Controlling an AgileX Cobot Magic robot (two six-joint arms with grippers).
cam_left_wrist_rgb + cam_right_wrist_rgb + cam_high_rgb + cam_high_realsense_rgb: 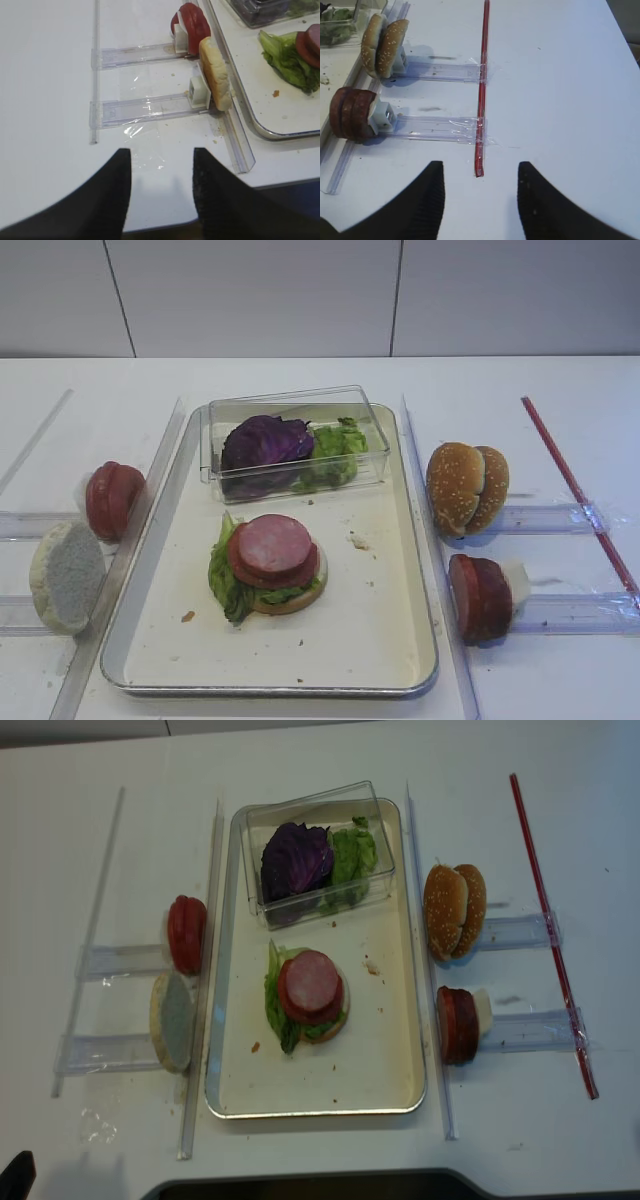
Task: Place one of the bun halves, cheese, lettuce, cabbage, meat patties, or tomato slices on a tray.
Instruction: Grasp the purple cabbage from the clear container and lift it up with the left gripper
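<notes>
Resting on the tray, a bun half carries lettuce and meat slices. Both grippers' fingers stand open, holding nothing.

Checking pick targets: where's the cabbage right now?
In the high view the cabbage lies in the clear box at the tray's far end, left of the lettuce.

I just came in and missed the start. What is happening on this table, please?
A burger is being built on the tray: a bun half with lettuce and meat patties on it. The cabbage lies in a clear box with more green leaves. Neither gripper holds anything; the left gripper and the right gripper hover open above the table beside the side racks.
</notes>
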